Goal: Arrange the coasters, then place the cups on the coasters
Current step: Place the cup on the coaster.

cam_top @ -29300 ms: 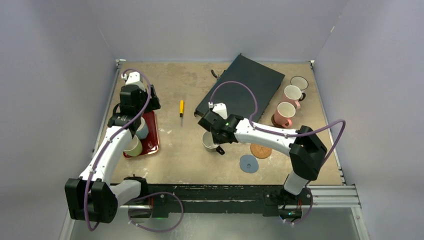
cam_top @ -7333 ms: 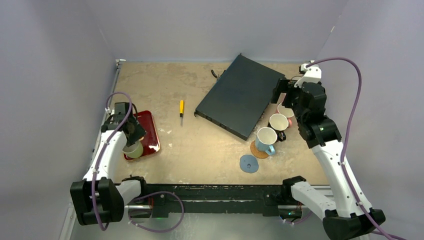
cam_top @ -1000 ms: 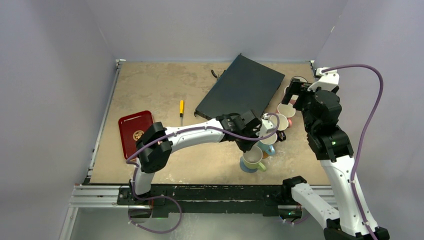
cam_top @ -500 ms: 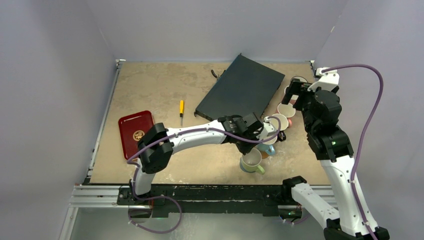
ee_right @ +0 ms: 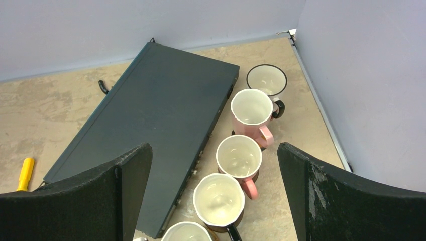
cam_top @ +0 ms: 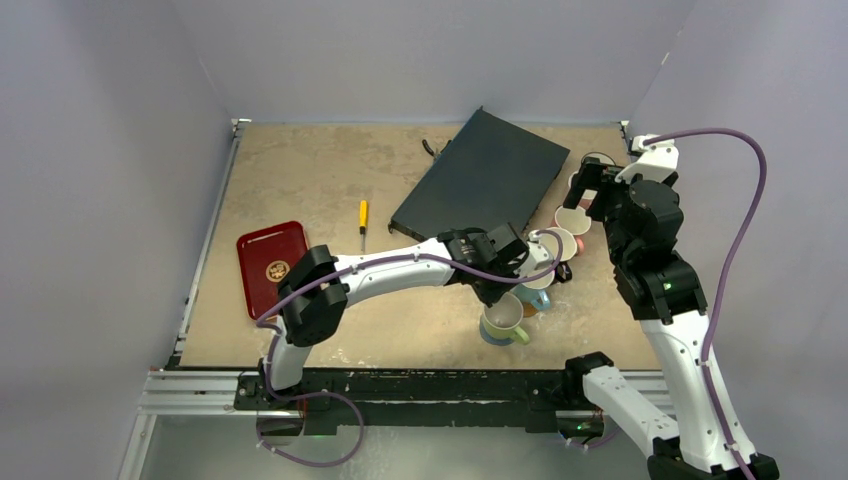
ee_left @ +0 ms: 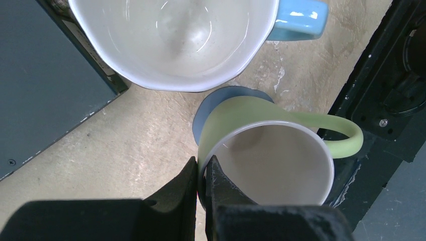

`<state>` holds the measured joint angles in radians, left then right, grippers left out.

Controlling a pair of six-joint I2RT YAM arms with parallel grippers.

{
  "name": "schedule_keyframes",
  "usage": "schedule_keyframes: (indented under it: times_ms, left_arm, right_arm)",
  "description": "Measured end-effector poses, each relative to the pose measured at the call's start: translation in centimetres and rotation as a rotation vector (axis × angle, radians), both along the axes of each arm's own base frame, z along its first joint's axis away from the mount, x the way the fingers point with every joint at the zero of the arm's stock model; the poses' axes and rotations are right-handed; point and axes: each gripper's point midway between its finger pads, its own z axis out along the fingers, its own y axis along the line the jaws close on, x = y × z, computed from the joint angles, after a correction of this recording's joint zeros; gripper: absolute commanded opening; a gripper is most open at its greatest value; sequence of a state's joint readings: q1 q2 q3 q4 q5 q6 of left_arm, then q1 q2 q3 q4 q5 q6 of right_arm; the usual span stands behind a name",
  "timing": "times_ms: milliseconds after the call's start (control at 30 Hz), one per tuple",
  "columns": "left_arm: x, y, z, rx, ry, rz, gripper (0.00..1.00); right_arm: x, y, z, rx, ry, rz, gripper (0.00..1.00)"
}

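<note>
Tan worktop [cam_top: 300, 180], lavender walls. Left gripper [ee_left: 201, 175] clenched on green cup [ee_left: 271, 165] rim, one finger inside, one outside. Cup sat over blue-grey coaster [ee_left: 211, 108] at worktop's 5 o'clock; light blue cup [ee_left: 176, 40] just beside, at 1 o'clock. Right gripper [ee_right: 213, 148] spread wide, grasping nothing, above cup row [ee_right: 238, 155] at 3 o'clock.

White-shelled left arm [cam_top: 380, 272] and right arm [cam_top: 690, 350] had black joint housings; purple cables [cam_top: 700, 133] looped alongside; right claw [ee_right: 213, 148] fingers [ee_right: 321, 201] were matte black.
</note>
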<state>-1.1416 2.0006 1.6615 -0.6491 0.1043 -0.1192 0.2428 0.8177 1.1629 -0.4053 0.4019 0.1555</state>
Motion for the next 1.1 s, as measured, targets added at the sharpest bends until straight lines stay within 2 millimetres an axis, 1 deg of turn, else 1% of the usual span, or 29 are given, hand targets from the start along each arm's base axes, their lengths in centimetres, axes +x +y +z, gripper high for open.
schedule_keyframes:
  times_ms: [267,500,533,633,700,933,1100]
  left_arm:
    - [0.14,0.32,-0.13,0.018,-0.006,0.008,0.0]
    - [0.18,0.21,-0.21,0.02,-0.004,0.008,0.0]
    - [0.18,0.21,-0.21,0.02,-0.004,0.008,0.01]
    - [0.19,0.2,-0.2,0.02,-0.004,0.008,0.13]
    - [0.16,0.14,-0.17,0.017,-0.003,0.007,0.19]
    - [0.32,-0.29,0.19,-0.001,-0.009,0.006,0.33]
    - [0.42,-0.58,0.42,-0.016,-0.01,0.015,0.47]
  right_arm:
    - [0.0,0.0,0.01,0.0,0.0,0.0,0.98]
    - [0.0,0.0,0.01,0.0,0.0,0.0,0.98]
    - [0.0,0.0,0.01,0.0,0.0,0.0,0.98]
    - [0.0,0.0,0.01,0.0,0.0,0.0,0.97]
    - [0.0,0.0,0.01,0.0,0.0,0.0,0.98]
    - [0.0,0.0,0.0,0.0,0.0,0.0,0.98]
    - [0.0,0.01,0.0,0.0,0.0,0.001,0.98]
